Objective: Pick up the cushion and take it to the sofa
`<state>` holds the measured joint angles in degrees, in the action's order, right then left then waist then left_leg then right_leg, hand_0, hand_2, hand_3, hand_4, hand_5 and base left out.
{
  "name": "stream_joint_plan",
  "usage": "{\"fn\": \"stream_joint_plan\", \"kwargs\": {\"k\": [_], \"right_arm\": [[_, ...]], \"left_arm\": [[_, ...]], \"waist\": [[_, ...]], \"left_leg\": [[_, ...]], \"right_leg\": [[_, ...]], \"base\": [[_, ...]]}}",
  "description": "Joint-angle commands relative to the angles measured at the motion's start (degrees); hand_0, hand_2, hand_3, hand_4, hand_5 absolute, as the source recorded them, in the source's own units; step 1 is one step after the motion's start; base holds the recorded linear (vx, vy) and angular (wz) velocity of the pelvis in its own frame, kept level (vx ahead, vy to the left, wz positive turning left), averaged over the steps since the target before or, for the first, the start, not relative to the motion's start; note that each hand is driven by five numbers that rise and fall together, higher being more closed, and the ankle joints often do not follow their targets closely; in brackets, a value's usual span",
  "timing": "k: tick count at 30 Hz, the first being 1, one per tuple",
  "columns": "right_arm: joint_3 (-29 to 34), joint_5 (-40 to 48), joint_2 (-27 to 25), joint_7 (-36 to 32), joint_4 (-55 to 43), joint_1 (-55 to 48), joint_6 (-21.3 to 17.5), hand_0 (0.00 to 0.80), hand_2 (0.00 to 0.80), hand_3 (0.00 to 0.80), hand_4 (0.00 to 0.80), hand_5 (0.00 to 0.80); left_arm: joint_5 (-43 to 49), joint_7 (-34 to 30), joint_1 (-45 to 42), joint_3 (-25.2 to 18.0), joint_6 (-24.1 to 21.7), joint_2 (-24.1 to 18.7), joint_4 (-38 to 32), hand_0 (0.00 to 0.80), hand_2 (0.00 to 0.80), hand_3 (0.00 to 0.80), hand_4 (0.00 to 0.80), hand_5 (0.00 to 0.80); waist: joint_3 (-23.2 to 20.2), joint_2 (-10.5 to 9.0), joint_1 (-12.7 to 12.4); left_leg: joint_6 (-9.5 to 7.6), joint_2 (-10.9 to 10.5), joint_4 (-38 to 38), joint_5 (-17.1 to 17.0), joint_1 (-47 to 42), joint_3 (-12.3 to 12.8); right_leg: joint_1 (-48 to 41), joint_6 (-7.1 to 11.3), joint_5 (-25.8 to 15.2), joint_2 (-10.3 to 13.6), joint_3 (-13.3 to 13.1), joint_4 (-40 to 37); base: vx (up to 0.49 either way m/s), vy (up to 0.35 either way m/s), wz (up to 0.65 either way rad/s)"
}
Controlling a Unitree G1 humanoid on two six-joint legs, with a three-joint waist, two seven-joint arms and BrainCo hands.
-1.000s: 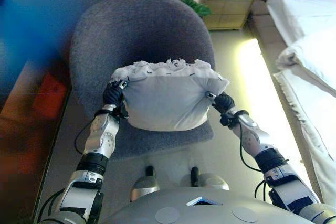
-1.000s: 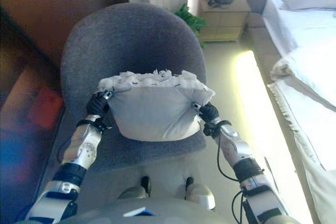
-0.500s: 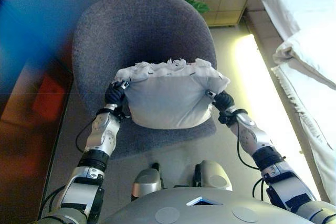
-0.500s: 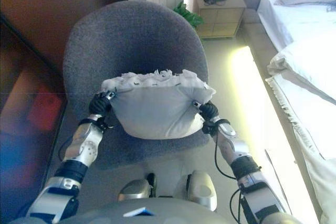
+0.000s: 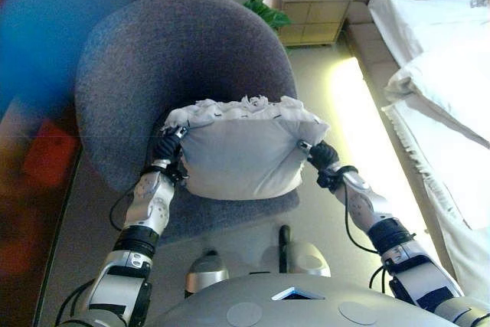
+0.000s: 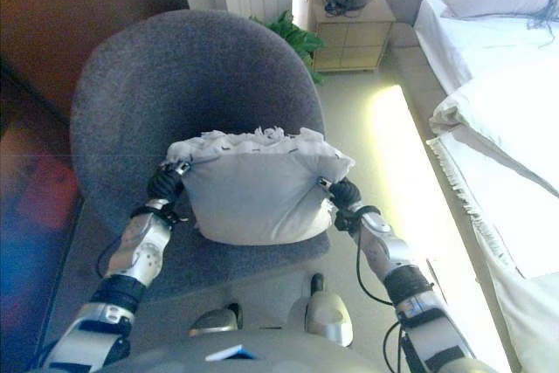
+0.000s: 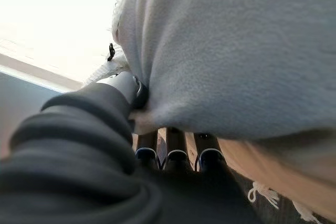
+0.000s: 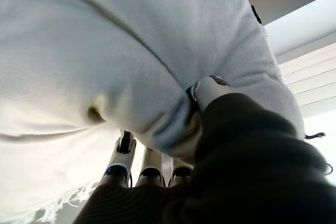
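The cushion (image 5: 241, 151) is pale grey with a white fringe along its far edge. I hold it between both hands, in front of my chest and above the seat of a round grey armchair (image 5: 153, 59). My left hand (image 5: 167, 151) grips its left end and my right hand (image 5: 321, 157) its right end. In the left wrist view the fingers (image 7: 173, 153) lie under the cushion (image 7: 236, 51) and the thumb presses into it. The right wrist view shows the same: fingers (image 8: 121, 161) under the cushion (image 8: 105, 51), thumb dug into the cloth.
A bed with white bedding (image 5: 436, 89) runs along the right side. A light wooden nightstand (image 5: 310, 9) with a lamp base stands at the back, with a green plant (image 5: 264, 11) beside it. A strip of lit floor (image 5: 360, 128) lies between armchair and bed.
The whole picture has shifted, so the camera has moved: the armchair now sits further left. Both hands keep the same hold on the cushion.
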<state>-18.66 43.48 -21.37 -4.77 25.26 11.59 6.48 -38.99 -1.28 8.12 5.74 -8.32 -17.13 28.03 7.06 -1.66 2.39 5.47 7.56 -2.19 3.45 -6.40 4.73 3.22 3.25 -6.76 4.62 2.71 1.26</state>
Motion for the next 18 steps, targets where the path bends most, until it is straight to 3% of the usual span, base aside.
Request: {"fn": "stream_joint_plan", "kwargs": {"k": [1,3,5,6,9,10,14,18], "right_arm": [[-0.2,2.1,5.6,-4.4,-6.7,8.1,-3.5,0.8,0.8,0.8,0.8,0.8],[-0.9,1.8,5.0,-3.5,-6.0,10.7,-3.3,0.8,0.8,0.8,0.8,0.8],[-1.1,0.9,4.3,-2.6,-5.9,12.2,-3.1,0.8,0.8,0.8,0.8,0.8],[-1.1,0.7,4.1,-2.4,-6.0,12.4,-3.1,0.8,0.8,0.8,0.8,0.8],[-1.5,-0.1,3.6,-1.8,-6.7,13.9,-4.0,0.8,0.8,0.8,0.8,0.8],[-1.2,0.1,3.4,-1.7,-7.3,14.1,-4.0,0.8,0.8,0.8,0.8,0.8],[0.2,0.2,3.6,-2.6,-8.8,12.6,-3.9,0.8,0.8,0.8,0.8,0.8],[0.0,-1.2,4.0,-3.4,-11.6,8.5,-2.0,0.8,0.8,0.8,0.8,0.8]], "left_arm": [[1.6,-1.1,3.6,3.0,-2.8,-0.1,-5.3,0.8,0.8,0.8,0.8,0.8],[1.4,0.1,4.4,3.2,-3.1,0.2,-5.4,0.8,0.8,0.8,0.8,0.8],[0.7,0.6,4.7,2.9,-2.6,0.0,-6.0,0.8,0.8,0.8,0.8,0.8],[0.7,0.6,4.8,2.7,-2.4,0.1,-6.2,0.8,0.8,0.8,0.8,0.8],[0.7,1.4,6.4,3.6,-1.6,-0.2,-7.6,0.8,0.8,0.8,0.8,0.8],[1.0,1.9,7.2,4.0,-1.3,0.0,-7.9,0.8,0.8,0.8,0.8,0.8],[2.6,3.2,9.0,5.3,-0.7,0.8,-8.2,0.8,0.8,0.8,0.8,0.8],[3.0,4.7,6.9,4.4,0.6,0.0,-9.5,0.8,0.8,0.8,0.8,0.8]], "waist": [[-4.5,-2.33,0.1],[-4.1,-2.46,-0.1],[-3.6,-2.29,-0.8],[-3.5,-2.15,-0.9],[-3.4,-0.3,-2.4],[-3.3,-0.22,-2.4],[-4.7,0.42,-1.9],[-5.5,0.85,-1.4]], "left_leg": [[-2.21,-2.4,-7.5,0.6,3.3,2.8],[-0.6,-0.6,-15.7,-2.6,5.8,2.0],[-0.26,-0.7,-20.5,-4.7,9.1,0.3],[-0.36,-0.9,-19.7,-4.9,9.4,-0.1],[-0.43,-2.9,-7.0,-5.9,8.6,-2.6],[-0.33,-3.1,-7.2,-6.1,8.7,-2.6],[-0.91,-3.4,-1.2,-4.5,5.9,-1.0],[-1.64,-3.8,-1.0,-3.7,4.9,0.5]], "right_leg": [[-0.8,3.34,2.4,3.9,-1.4,3.4],[-1.8,1.23,3.1,2.9,-1.4,3.3],[-2.7,0.01,3.5,2.3,-0.8,3.4],[-2.9,-0.07,3.7,2.1,-0.7,3.4],[-4.1,0.44,5.1,1.4,0.6,3.1],[-4.4,0.58,5.2,1.6,1.0,2.8],[-5.5,1.68,5.4,3.3,4.1,1.7],[-5.4,2.15,5.5,3.9,3.7,1.9]], "base": [[0.081,-0.128,-0.01],[0.058,-0.126,0.08],[0.054,-0.063,0.04],[0.087,0.032,-0.01],[0.113,0.115,0.05],[0.084,0.096,0.08],[0.099,0.082,-0.01],[0.131,0.071,0.01]]}}
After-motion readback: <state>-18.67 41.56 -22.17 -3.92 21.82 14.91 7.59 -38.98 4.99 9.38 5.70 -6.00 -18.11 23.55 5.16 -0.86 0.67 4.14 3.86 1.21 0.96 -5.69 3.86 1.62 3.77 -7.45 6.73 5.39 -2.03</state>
